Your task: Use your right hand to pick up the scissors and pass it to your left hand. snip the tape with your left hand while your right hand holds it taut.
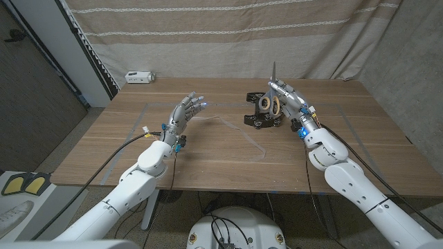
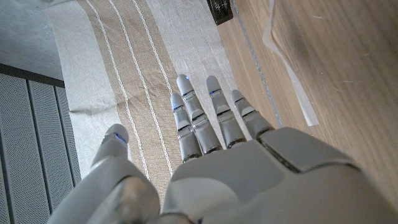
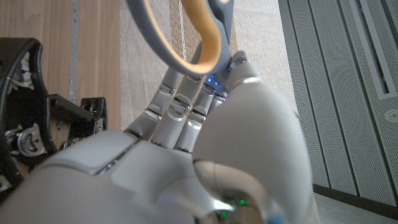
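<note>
My right hand [image 1: 285, 99] holds the scissors [image 1: 274, 72] above the table at the right of middle, blades pointing up. Their grey handle loop with a yellow lining [image 3: 198, 38] sticks out past my right hand's fingers [image 3: 180, 106]. Just beside and below that hand stands a black frame with metal fittings; it is also in the right wrist view [image 3: 28, 118] and the left wrist view [image 2: 221, 9]. A clear strip of tape [image 1: 243, 136] lies apart from it on the wood [image 2: 287, 61]. My left hand [image 1: 185, 113] hovers left of middle, fingers [image 2: 198, 115] stretched apart, holding nothing.
A small white device [image 1: 140, 77] sits at the table's back left corner. A beige striped curtain [image 1: 228, 34] hangs behind the table [image 1: 208, 162]. Thin tape lines mark a rectangle on the wood around the work area.
</note>
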